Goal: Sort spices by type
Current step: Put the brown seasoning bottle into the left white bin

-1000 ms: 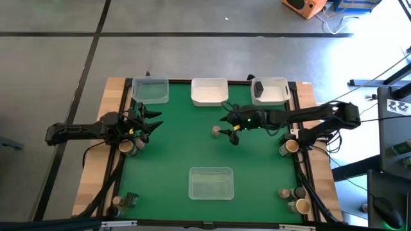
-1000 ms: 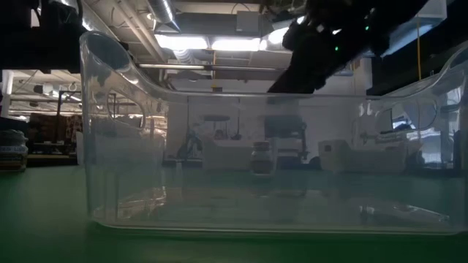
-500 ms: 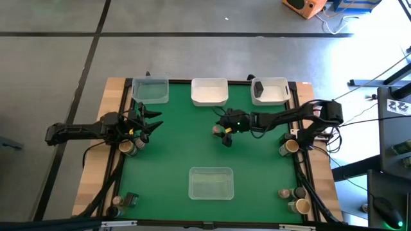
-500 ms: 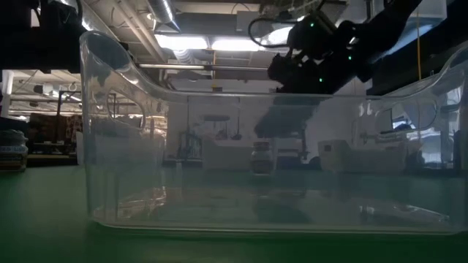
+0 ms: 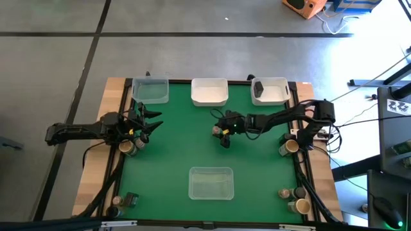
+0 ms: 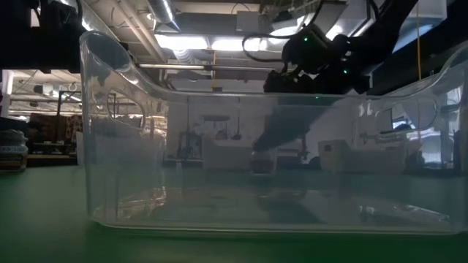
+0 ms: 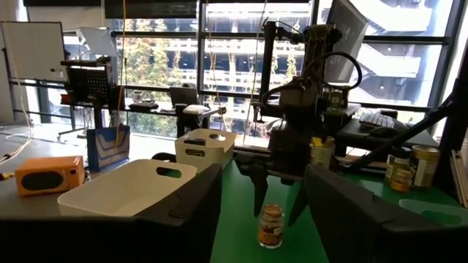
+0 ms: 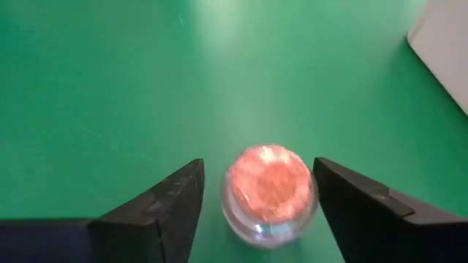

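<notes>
The right claw (image 5: 220, 134) reaches out over the middle of the green worktop (image 5: 180, 151) and stands directly above one small spice jar (image 8: 270, 191); its two fingers (image 8: 164, 197) are apart, one on each side of the jar with green showing between finger and glass, so nothing is clamped; the jar stands upright on the mat, its pinkish-orange top facing the wrist camera, and the left wrist view shows the same jar (image 7: 270, 226) between the lowered fingers. The left claw (image 5: 144, 123) hangs near the left edge of the worktop, its fingers spread and empty, just beside two jars (image 5: 130, 146) that stand at that edge; more jars (image 5: 292, 199) stand by the right edge. Along the far side sit a clear tray (image 5: 149, 90), a white tray (image 5: 209, 92) and a second white tray (image 5: 270, 91) with a dark thing in it; another clear tray (image 5: 210, 182) sits on the near side.
</notes>
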